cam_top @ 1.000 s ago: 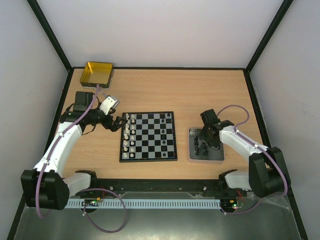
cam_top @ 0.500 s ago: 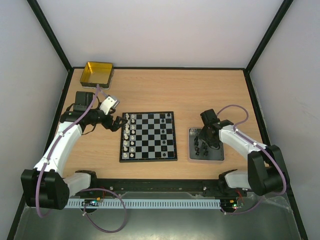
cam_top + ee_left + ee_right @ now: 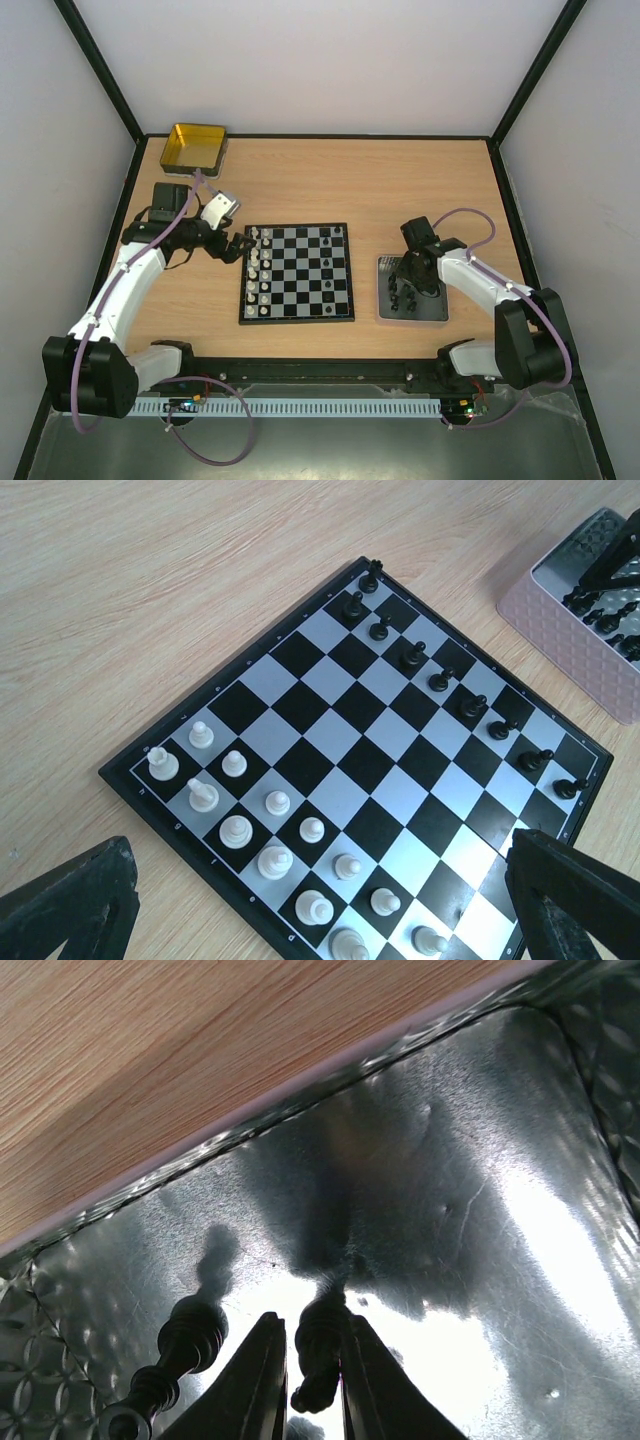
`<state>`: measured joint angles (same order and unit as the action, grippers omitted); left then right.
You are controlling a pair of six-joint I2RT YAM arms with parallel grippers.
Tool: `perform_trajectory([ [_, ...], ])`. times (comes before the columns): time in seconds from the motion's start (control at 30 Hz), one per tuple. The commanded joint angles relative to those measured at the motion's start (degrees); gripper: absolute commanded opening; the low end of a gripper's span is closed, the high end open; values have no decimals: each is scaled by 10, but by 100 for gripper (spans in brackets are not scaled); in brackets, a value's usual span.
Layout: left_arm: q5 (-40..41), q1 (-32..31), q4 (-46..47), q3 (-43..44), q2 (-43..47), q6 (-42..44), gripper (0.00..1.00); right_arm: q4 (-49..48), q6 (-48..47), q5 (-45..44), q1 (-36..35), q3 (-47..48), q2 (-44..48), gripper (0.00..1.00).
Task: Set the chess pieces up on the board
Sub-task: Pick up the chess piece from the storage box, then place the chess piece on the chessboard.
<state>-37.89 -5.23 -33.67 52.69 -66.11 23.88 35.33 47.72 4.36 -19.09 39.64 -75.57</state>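
Observation:
The board lies mid-table. Whitish chess pieces fill its two left columns, and a row of black pawns stands near its right side. The left wrist view shows the board, the white pieces and the black pawns. My left gripper is open and empty at the board's far left corner. My right gripper is down in the grey tray, its jaws drawn in round a black chess piece. Another black piece stands just left of it.
A yellow tin sits at the far left corner of the table. More black pieces stand in the tray's left part. The tray's pinkish wall shows beyond the board in the left wrist view.

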Motion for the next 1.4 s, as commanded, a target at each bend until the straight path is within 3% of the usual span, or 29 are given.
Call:
perform_trajectory([
  [0.0, 1, -2, 5, -1, 0, -3, 99, 10, -8, 0, 2, 11, -5, 16],
  [0.17, 3, -2, 5, -5, 0, -3, 99, 1, -7, 5, 3, 4, -10, 12],
  [0.3, 8, -2, 8, -6, 3, -5, 99, 4, -5, -7, 3, 4, 0, 4],
  [0.6, 9, -2, 11, -9, 9, -6, 99, 48, -19, -41, 4, 47, 19, 2],
  [0.9, 9, -2, 15, -12, 9, -5, 99, 112, -73, -61, 5, 160, 7, 2],
  [1.13, 11, -2, 20, -15, 8, -6, 99, 124, -103, -11, -15, 247, -56, 2],
  [1.37, 11, -2, 20, -14, 6, -6, 99, 123, -110, -17, -102, 343, -170, 2],
])
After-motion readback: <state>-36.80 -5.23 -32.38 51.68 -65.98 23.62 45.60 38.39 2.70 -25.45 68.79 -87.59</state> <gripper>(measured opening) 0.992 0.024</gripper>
